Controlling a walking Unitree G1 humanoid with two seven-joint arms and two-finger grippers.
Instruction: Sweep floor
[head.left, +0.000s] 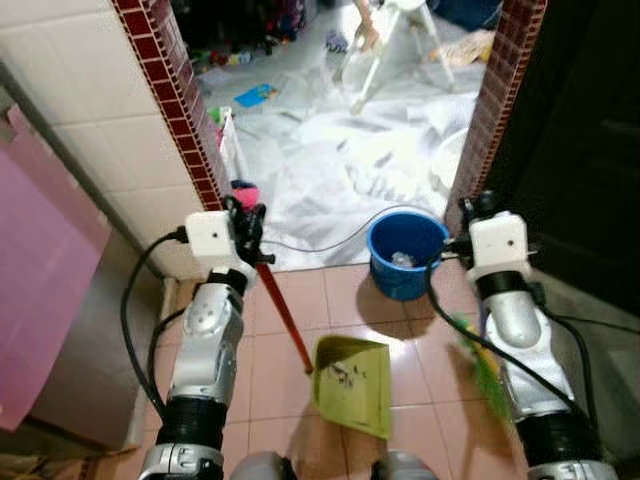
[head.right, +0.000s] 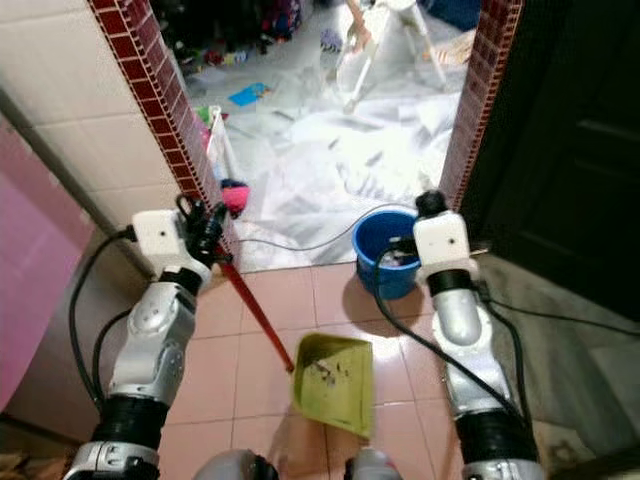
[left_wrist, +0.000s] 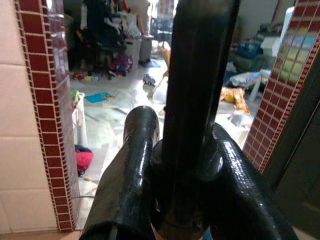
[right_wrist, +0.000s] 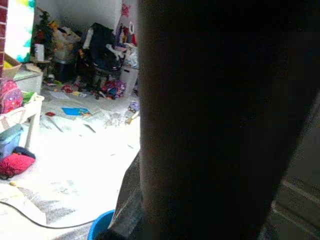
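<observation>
The robot stands on a pink tiled floor at a doorway framed by two pillars faced with dark red tile.

The left end effector is raised at the left pillar and is clamped on the red handle of a dustpan. In the left wrist view its two black fingers press against either side of the dark rod that runs up between them. The handle slants down from the end effector toward the robot's feet and meets the yellow-green dustpan, which is held a little above the tiles between the two arms. A few dark specks of dirt sit on the pan near where the handle joins.

The right end effector is raised near the right pillar. A green broom head shows blurred on the floor beside the right forearm, to the right of the dustpan. In the right wrist view a thick dark shaft blocks the fingers, so whether they are apart or together cannot be told.

A blue bucket stands on the tiles just beyond the dustpan, close to the right end effector, with something pale inside. A thin cable loops along the threshold by it. Past the doorway lies a white sheet over the floor, with a white chair's legs and scattered toys farther back. A pink item rests at the base of the left pillar.
</observation>
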